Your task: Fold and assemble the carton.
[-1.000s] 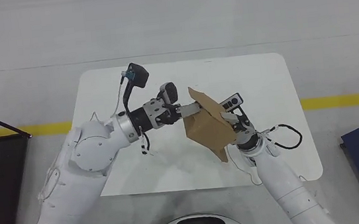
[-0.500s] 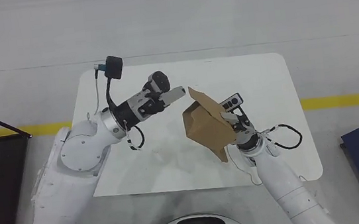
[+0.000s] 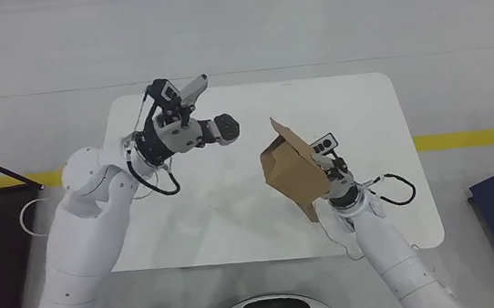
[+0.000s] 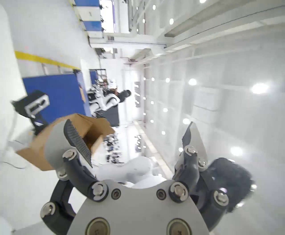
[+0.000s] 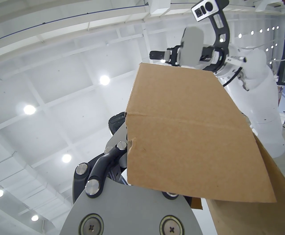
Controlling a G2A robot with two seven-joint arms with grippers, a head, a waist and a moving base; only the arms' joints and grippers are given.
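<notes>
White table (image 3: 236, 219) lies under two raised arms and one brown carton (image 3: 290, 169). The left gripper (image 4: 129, 131) hangs above the table's left side, fingers spread wide, pointing at the carton but well apart from it. The right gripper (image 3: 323, 175) seems clamped on a carton wall, holding the carton tilted above the table's right side.

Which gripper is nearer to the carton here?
Right. The right gripper is shut on the carton, holding it above the table; the left gripper is open, apart from it across a gap.
</notes>
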